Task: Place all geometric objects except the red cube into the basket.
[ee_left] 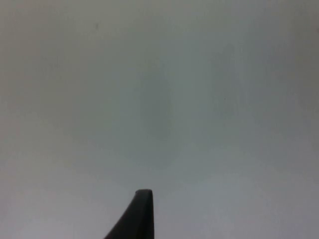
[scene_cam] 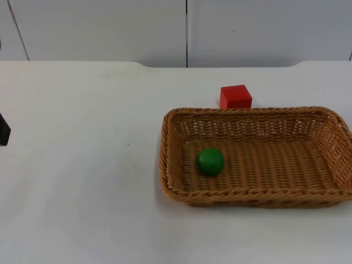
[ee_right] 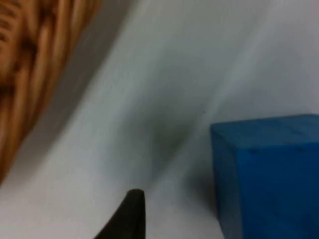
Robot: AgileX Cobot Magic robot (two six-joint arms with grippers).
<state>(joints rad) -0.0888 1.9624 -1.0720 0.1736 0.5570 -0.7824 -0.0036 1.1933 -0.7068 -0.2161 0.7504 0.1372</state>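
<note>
A wicker basket (scene_cam: pixel 170 165) stands at the right of the table, and a green ball (scene_cam: pixel 210 161) lies inside it near its left end. Just behind the basket's far rim a red cube (scene_cam: pixel 236 97) rests on the table. A blue cube (ee_right: pixel 271 174) sits on the table close in front of my right gripper (ee_right: pixel 127 216), with the basket's woven wall (ee_right: pixel 30 74) nearby to the side. My left gripper (ee_left: pixel 142 219) hangs over bare white table; a black part of it (scene_cam: pixel 3 131) stands at the table's left edge, far from the basket.
The white table top (scene_cam: pixel 82 165) stretches wide between the left arm and the basket. A grey partition wall (scene_cam: pixel 187 30) closes off the back of the table.
</note>
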